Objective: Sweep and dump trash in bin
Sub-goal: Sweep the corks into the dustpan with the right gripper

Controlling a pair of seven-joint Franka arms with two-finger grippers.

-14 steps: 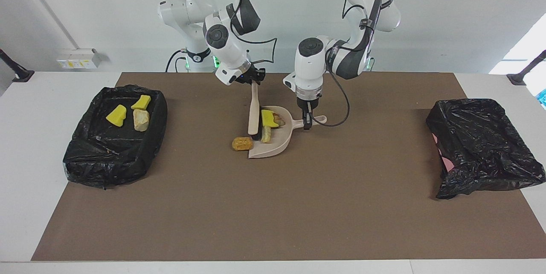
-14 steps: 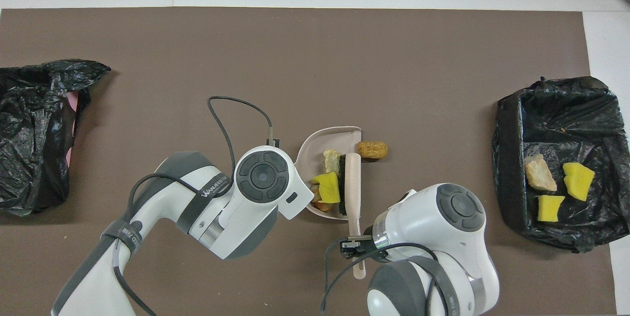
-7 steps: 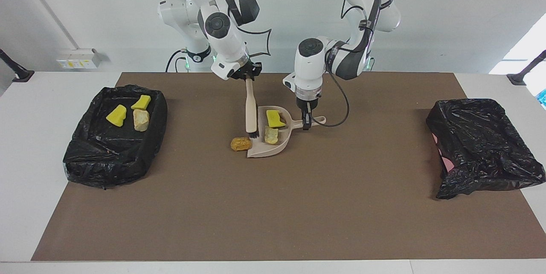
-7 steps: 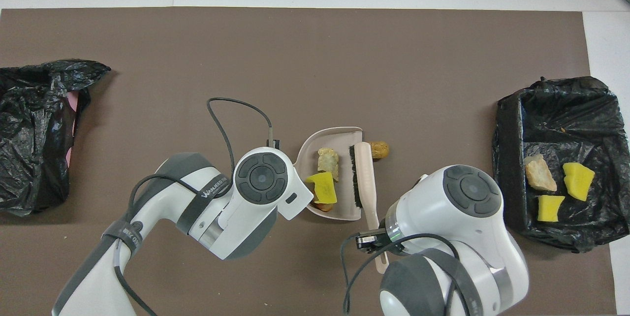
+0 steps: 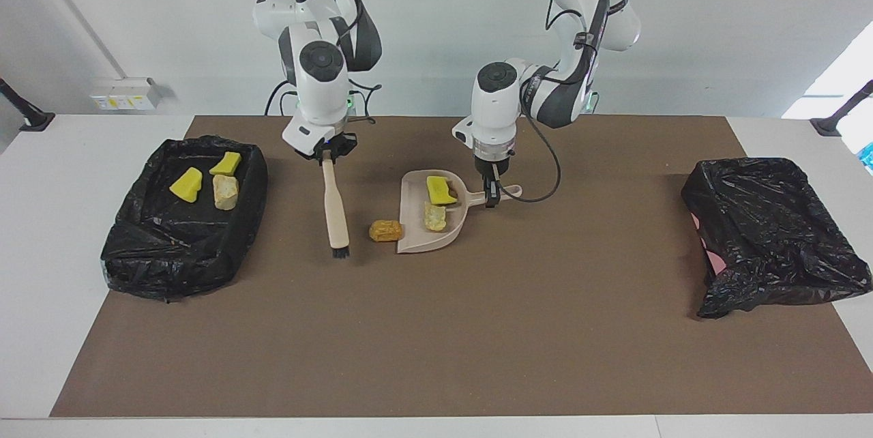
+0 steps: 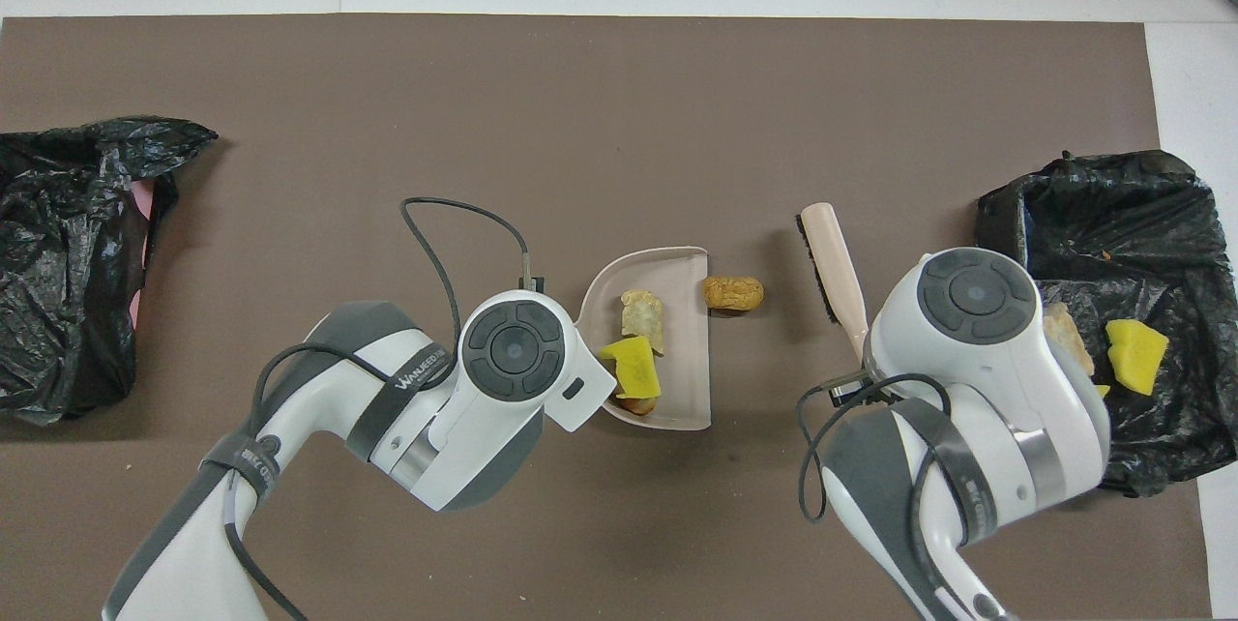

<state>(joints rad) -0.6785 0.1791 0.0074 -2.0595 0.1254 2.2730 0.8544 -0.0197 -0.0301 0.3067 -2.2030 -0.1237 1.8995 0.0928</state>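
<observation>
The beige dustpan lies on the brown mat, its open edge toward the right arm's end; it also shows in the overhead view. In it lie a yellow sponge chunk and a pale roll. A golden-brown roll lies on the mat just outside the open edge, also seen from overhead. My left gripper is shut on the dustpan's handle. My right gripper is shut on the beige brush, bristles down, low over the mat beside the roll, toward the right arm's end.
A black-lined bin at the right arm's end holds two yellow sponge chunks and a pale roll. A second black-lined bin stands at the left arm's end. The brown mat covers the table's middle.
My right gripper has lifted the brush out of the dustpan and carried it toward the right arm's end, past the golden-brown roll. The left gripper and dustpan have stayed put.
</observation>
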